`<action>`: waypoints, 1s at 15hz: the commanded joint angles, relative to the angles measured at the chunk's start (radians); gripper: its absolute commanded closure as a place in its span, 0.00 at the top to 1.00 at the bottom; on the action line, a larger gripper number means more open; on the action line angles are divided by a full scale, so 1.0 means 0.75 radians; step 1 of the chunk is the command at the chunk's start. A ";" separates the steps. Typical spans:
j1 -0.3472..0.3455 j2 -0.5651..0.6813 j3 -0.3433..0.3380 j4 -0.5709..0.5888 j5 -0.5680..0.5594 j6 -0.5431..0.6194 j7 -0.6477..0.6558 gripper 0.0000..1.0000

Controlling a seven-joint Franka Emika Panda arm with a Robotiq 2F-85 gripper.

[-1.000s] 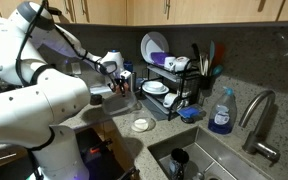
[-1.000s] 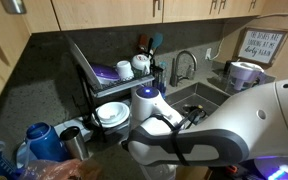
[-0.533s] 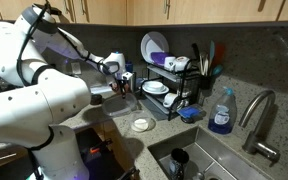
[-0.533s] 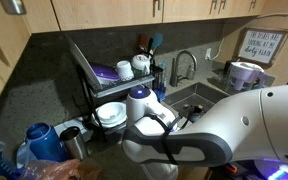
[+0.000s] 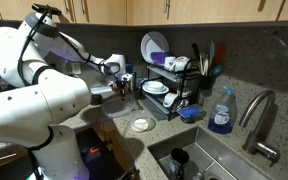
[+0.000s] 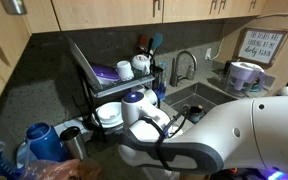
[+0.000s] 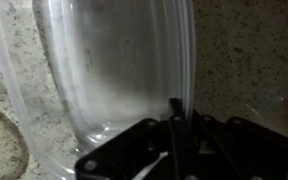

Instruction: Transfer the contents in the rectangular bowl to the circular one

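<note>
Kitchen countertop (image 5: 164,132) held the circular bowl (image 5: 141,124), gripper (image 7: 174,128) was clamped on the rectangular bowl (image 7: 114,70), which looked empty, so pouring seemed done.

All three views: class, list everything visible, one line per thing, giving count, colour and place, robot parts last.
rectangular bowl: one, translucent whitish, held by its rim over the counter
sink: one, steel, set in the counter
faucet: one, metal, at the sink
dish rack: one, black, by the wall beside the sink
circular bowl: one, clear, on the counter before the rack
plate: one, white, upright in the rack
rack bowls: at least two, white, lower shelf
soap bottle: one, blue, beside the faucet
sign: one, framed, against the wall
arm: one, white
gripper: one, black, shut on the rectangular bowl's rim
</note>
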 commanded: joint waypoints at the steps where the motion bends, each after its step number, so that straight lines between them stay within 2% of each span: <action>1: -0.023 -0.064 -0.017 0.071 0.013 -0.093 -0.018 0.01; 13: -0.041 -0.178 -0.054 0.177 -0.003 -0.229 -0.009 0.01; 15: -0.042 -0.189 -0.062 0.186 -0.002 -0.240 -0.008 0.15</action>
